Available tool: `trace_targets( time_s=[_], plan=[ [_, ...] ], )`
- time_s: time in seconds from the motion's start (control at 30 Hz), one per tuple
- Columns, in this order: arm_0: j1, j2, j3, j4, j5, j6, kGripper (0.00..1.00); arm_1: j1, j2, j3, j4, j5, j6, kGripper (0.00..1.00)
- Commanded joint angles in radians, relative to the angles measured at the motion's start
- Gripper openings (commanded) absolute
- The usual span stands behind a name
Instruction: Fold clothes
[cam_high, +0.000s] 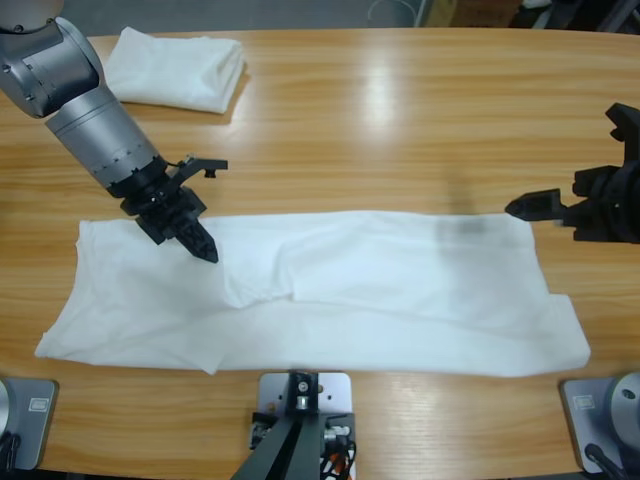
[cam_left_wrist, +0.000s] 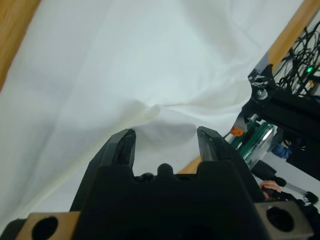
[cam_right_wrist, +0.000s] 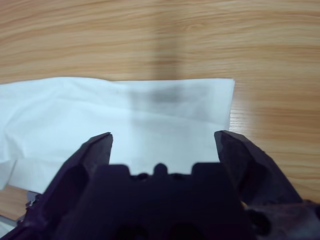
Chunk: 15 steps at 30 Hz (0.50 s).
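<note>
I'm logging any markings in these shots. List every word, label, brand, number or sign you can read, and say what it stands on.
No readable text in any view.
The spread T-shirt shows only a dark smudge near its upper right corner, too blurred to read; it may be a shadow.
The folded T-shirt shows no print or label.
The left gripper, the right gripper and the table carry no visible markings.
</note>
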Motion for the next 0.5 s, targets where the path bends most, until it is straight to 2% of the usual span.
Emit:
trace_targets(
  time_s=[0.03,0.5],
  plan=[
    [0.036,-0.006,-0.029,0.012,0.063,0.004,0.49,0.01,-0.012,0.038,-0.02,0.024,0.012,0.834],
    [0.008,0.083,-0.096,0.022,0.03,0.013,0.49,0.025,0.026,0.053,-0.056,0.027,0.018,0.832]
  ],
)
